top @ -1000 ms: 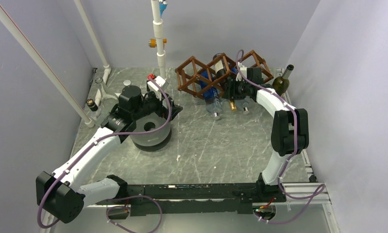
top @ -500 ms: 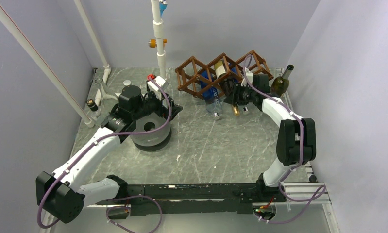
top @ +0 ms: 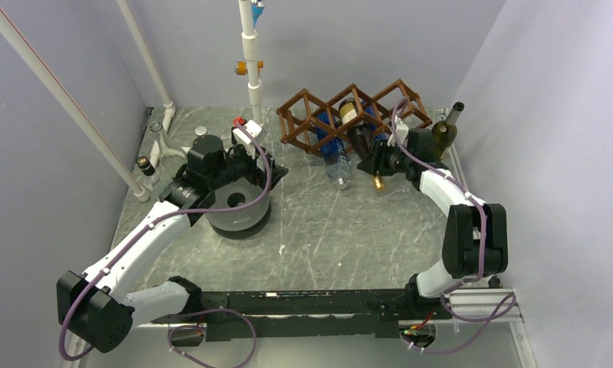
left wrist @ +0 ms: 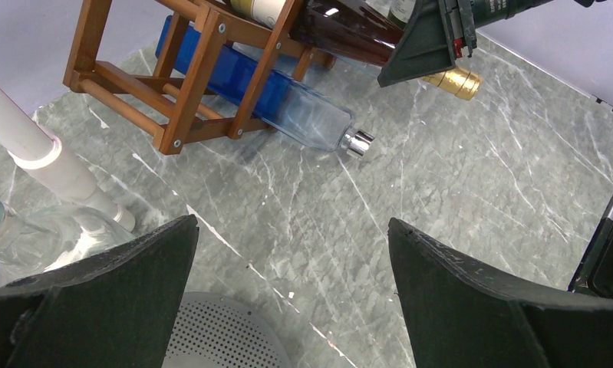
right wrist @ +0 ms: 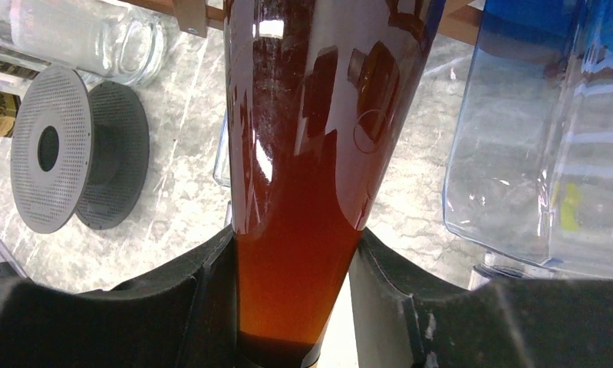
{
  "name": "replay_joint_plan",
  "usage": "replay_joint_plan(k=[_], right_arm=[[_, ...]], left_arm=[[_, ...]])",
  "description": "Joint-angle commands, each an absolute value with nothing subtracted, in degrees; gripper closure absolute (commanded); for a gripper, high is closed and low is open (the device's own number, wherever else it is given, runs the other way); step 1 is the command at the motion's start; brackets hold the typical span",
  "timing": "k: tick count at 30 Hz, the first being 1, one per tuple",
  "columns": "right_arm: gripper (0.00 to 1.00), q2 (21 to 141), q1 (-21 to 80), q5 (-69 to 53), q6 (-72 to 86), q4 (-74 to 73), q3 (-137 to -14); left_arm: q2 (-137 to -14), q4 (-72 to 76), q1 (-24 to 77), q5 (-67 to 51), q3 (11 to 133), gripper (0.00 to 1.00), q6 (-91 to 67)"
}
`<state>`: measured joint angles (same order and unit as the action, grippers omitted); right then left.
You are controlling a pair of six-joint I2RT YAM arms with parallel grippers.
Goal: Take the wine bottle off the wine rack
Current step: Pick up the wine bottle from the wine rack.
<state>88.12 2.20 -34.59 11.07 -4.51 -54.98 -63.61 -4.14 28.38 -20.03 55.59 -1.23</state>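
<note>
The brown wooden wine rack (top: 311, 115) stands at the back of the table. A dark amber wine bottle (top: 360, 136) with a cream label lies slanted in its middle cell, its gold-capped neck pointing toward me. My right gripper (top: 380, 162) is shut on the bottle's shoulder and neck. In the right wrist view the amber wine bottle (right wrist: 303, 153) fills the space between the fingers of that gripper (right wrist: 295, 307). My left gripper (top: 271, 170) stands open and empty, near the left end of the rack. The left wrist view shows this gripper (left wrist: 291, 253), the rack (left wrist: 188, 84) and the bottle's gold cap (left wrist: 456, 80).
A blue square bottle (top: 332, 147) lies in the rack's lower cell, cap toward me. A green bottle (top: 444, 130) stands upright right of the rack. A grey perforated spool (top: 238, 208) sits under my left arm. A white pipe stand (top: 251, 77) and clear glassware (top: 161, 138) occupy the back left.
My right gripper has drawn back toward me and rightward with the wine bottle, sliding it further out of the rack cell. The left arm has not moved.
</note>
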Motion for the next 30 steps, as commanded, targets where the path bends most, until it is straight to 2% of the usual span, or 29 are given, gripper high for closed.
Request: replay_joint_plan(k=[1, 30], right_arm=[[1.0, 84.26, 1.44, -38.85, 11.66, 1.33, -53.74], [1.0, 75.29, 0.26, -42.75, 14.92, 4.17, -44.91]], left_arm=[[-63.45, -2.99, 28.65, -19.95, 55.68, 0.01, -0.7], [-63.28, -2.59, 28.83, -20.26, 55.47, 0.0, -0.7]])
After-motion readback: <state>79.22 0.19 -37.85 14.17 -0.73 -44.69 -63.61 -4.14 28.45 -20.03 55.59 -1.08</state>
